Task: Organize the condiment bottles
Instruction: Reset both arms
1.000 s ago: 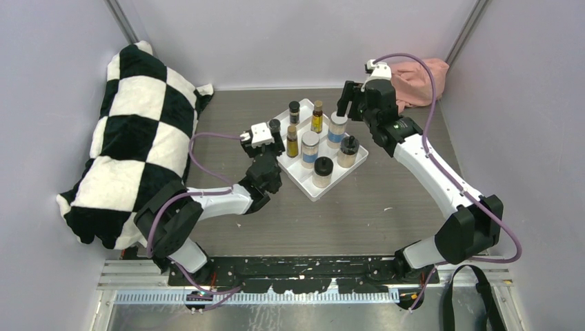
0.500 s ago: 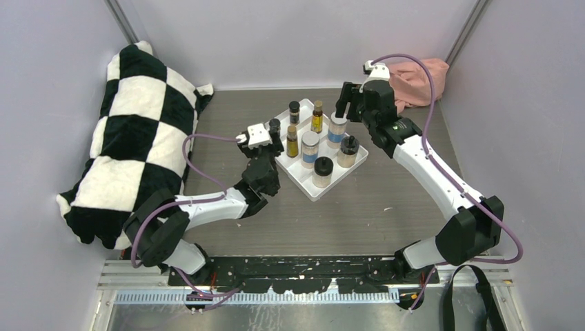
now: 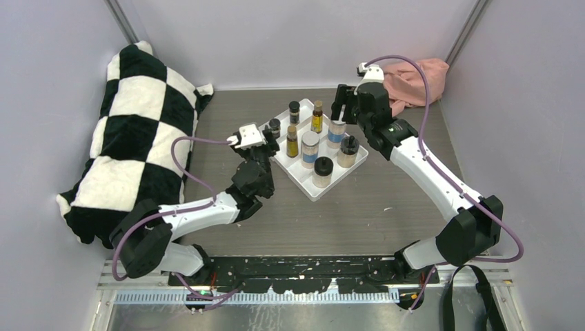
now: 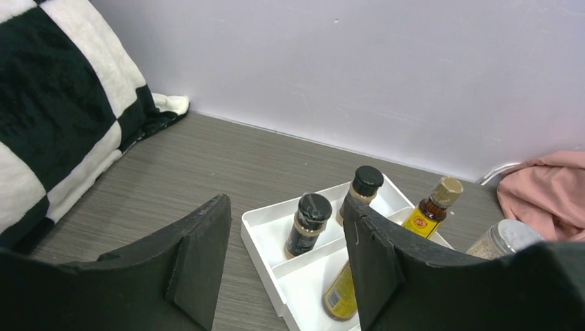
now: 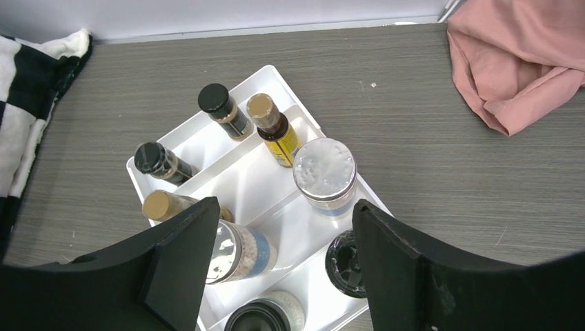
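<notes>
Eight bottles (image 3: 310,148) stand in a white tray (image 3: 302,175) mid-table, paired in rows. The dark pair (image 3: 294,110) is at the tray's left edge, then come the amber pair (image 3: 317,116), the silver-lidded jars (image 3: 337,129) and the black-capped jars (image 3: 322,171). Only the top view takes in all eight whole, plus the checked blanket (image 3: 131,138) on the left and the pink cloth (image 3: 414,79) at far right. The left wrist view catches five bottles and a divider wall between the dark and amber rows. The right wrist view looks down on the lids. The left gripper (image 4: 286,207) sits just beside the tray's left edge, fingers parted and holding nothing. The right gripper (image 5: 286,207) hovers over the tray's far side, fingers wide and empty.
</notes>
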`<state>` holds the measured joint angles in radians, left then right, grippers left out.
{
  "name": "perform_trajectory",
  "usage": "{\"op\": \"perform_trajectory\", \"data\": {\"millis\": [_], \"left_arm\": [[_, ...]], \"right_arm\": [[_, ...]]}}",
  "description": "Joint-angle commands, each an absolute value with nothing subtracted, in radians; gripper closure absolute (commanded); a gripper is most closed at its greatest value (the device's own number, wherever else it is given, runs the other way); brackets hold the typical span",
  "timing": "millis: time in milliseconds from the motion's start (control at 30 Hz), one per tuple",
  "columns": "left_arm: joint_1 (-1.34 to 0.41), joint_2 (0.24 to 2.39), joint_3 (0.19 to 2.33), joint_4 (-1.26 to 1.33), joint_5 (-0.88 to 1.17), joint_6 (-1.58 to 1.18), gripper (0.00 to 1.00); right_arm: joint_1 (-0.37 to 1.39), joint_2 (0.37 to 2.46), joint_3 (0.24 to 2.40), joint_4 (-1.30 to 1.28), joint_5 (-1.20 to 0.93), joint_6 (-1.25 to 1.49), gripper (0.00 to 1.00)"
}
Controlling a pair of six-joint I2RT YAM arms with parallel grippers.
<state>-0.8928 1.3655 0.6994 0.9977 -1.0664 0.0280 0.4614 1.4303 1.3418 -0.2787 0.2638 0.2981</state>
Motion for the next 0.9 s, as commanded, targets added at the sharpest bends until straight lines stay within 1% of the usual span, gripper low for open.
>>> {"op": "perform_trajectory", "data": {"millis": [0, 367, 600, 700, 867], "left_arm": [[-0.905, 1.306, 0.691, 1.037, -1.098, 0.065, 0.39], [-0.935, 1.220, 0.687, 1.038, -1.116, 0.135, 0.39], [-0.942, 1.155, 0.703, 1.027, -1.155, 0.239, 0.39], [-0.942, 1.145, 0.752, 0.948, -1.197, 0.263, 0.40], [-0.944, 1.112, 0.834, 0.677, -1.331, 0.155, 0.41]], "right_arm": [[0.475, 1.378, 1.365, -0.272, 0.294, 0.289, 0.24], [0.498, 1.342, 1.345, -0.275, 0.310, 0.289, 0.23], [0.532, 1.314, 1.376, -0.339, 0.332, 0.293, 0.23], [0.540, 1.318, 1.421, -0.401, 0.317, 0.308, 0.23], [0.577, 1.413, 1.593, -0.523, 0.318, 0.302, 0.23]]}}
